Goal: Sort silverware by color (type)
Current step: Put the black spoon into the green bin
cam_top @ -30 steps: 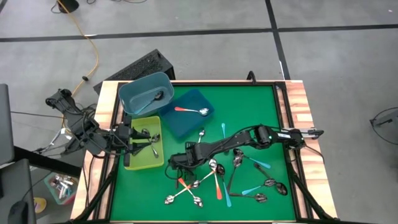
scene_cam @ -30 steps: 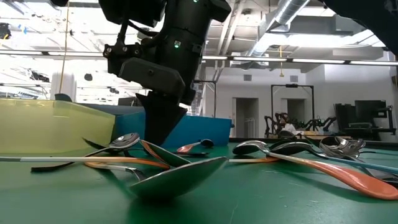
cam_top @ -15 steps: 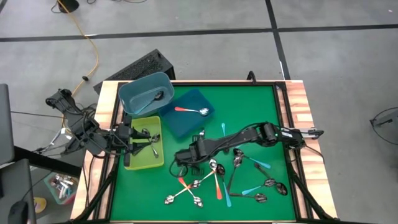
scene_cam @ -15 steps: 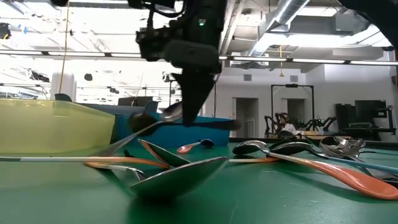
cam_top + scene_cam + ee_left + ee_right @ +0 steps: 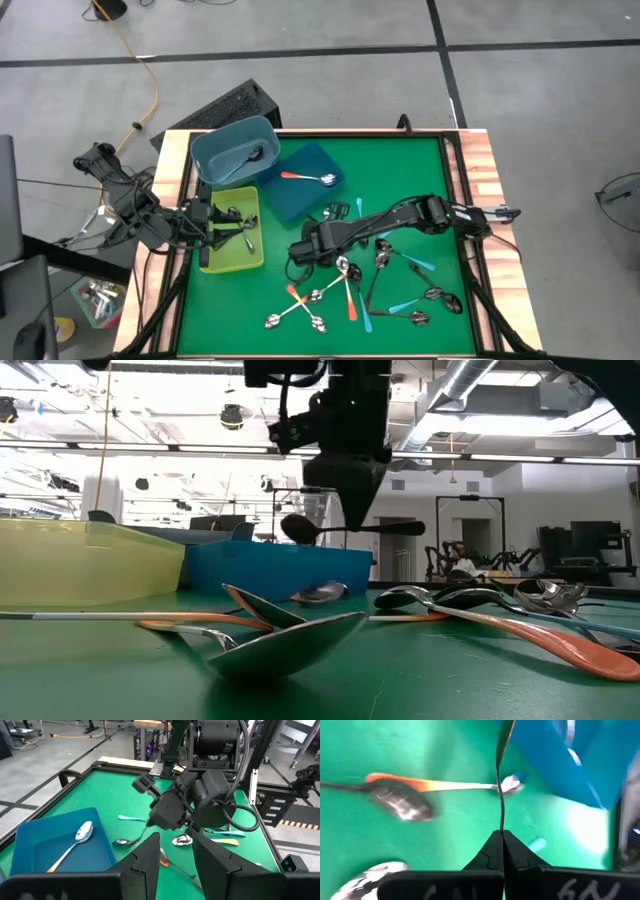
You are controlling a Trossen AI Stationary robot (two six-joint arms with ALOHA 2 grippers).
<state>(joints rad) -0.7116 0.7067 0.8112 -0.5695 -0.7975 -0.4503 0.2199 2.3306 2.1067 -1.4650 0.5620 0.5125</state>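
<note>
Several spoons with orange, teal or dark handles lie scattered on the green mat (image 5: 400, 170). My right gripper (image 5: 300, 252) hangs above the mat between the pile and the blue bin (image 5: 308, 182), shut on a dark-handled spoon (image 5: 330, 528). My left gripper (image 5: 175, 855) waits open above the yellow-green bin (image 5: 232, 232), which holds silver spoons. The blue bin holds an orange-handled spoon (image 5: 305, 177). The grey-teal bin (image 5: 235, 150) holds a teal-handled one. My right gripper pinches the spoon's thin dark handle (image 5: 501, 822) between its two fingertips, about midway along the spoon. The fingers come from above, slanting down, and lie across the handle. The spoon hangs roughly level, clear of the mat, with its bowl (image 5: 298, 528) toward the yellow-green bin.
The three bins stand together at the mat's far left corner. The loose spoons (image 5: 350, 290) crowd the mat's near half. A raised black frame (image 5: 480, 170) borders the mat. A big spoon bowl (image 5: 290, 645) lies close to the low camera.
My right gripper has risen from the spoon pile and gone a little toward the far edge and the blue bin, tipping and rolling as it went. The dark-handled spoon has come up with it, lifted clear of the mat and now about level.
</note>
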